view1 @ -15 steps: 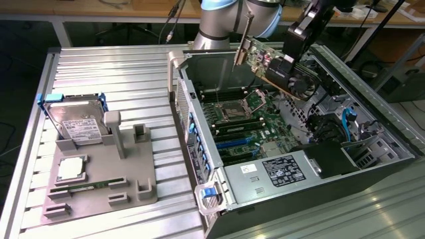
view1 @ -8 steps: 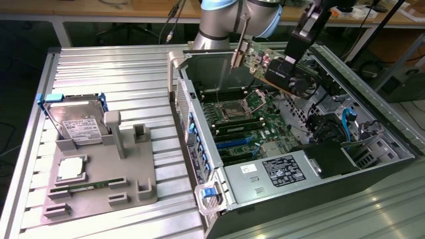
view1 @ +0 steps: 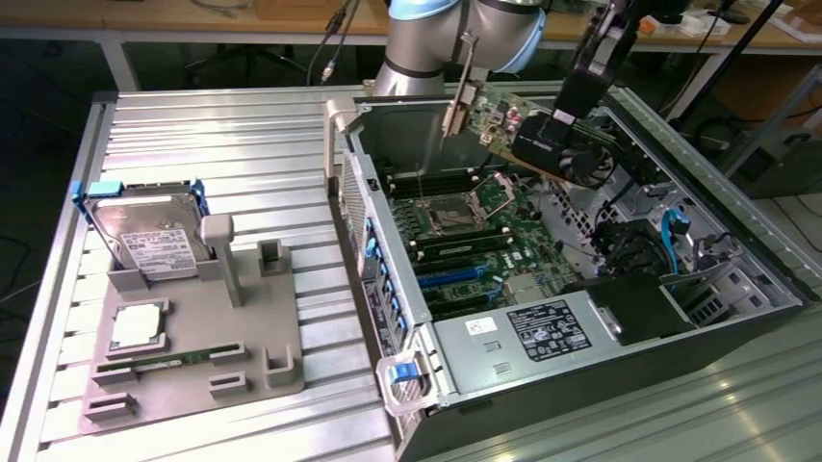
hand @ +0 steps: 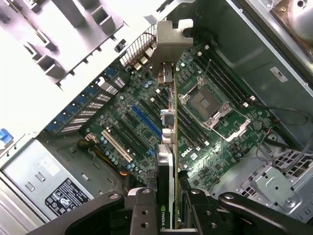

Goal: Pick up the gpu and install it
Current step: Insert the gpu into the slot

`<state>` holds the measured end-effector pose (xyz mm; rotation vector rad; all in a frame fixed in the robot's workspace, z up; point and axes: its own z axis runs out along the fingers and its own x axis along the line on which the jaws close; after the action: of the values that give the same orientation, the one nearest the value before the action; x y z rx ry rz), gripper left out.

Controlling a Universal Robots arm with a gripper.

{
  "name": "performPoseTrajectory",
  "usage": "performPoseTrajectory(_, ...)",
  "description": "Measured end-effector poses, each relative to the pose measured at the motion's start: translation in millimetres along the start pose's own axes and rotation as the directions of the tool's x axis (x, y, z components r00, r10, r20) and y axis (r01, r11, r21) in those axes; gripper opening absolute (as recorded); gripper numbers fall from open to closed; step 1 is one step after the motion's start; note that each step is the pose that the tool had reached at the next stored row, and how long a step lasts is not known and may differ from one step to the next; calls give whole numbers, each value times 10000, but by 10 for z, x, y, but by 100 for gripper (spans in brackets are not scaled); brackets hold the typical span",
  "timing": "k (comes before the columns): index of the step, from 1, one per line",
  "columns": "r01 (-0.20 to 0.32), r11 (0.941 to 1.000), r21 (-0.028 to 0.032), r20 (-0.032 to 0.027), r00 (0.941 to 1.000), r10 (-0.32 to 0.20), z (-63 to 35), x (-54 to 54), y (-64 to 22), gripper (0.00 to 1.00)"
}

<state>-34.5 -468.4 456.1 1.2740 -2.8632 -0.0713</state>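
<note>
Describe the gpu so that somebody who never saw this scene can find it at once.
Look at the big open computer case at the exterior view's right, with its green motherboard exposed. Above that board, the gripper holds the gpu in the air. It alone has a round black fan and a silver end bracket, unlike the labelled hard drive on the grey stand.

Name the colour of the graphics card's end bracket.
Silver metal. The end bracket of the graphics card shows best in the wrist view.
</note>
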Motion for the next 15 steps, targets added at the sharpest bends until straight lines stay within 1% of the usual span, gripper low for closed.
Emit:
performPoseTrajectory(1, 233, 9997, -4, -10, 9997, -233, 0, 0, 0, 27)
performPoseTrajectory(5, 819, 9966, -12, -36, 9966, -819, 0, 0, 0, 27)
performPoseTrajectory(10, 1551, 9879, -24, -67, 9879, -1551, 0, 0, 0, 27)
performPoseTrajectory(11, 1702, 9854, -27, -74, 9854, -1702, 0, 0, 0, 27)
performPoseTrajectory(12, 1965, 9805, -32, -84, 9805, -1965, 0, 0, 0, 27)
performPoseTrajectory(15, 2472, 9689, -44, -105, 9689, -2473, 0, 0, 0, 27)
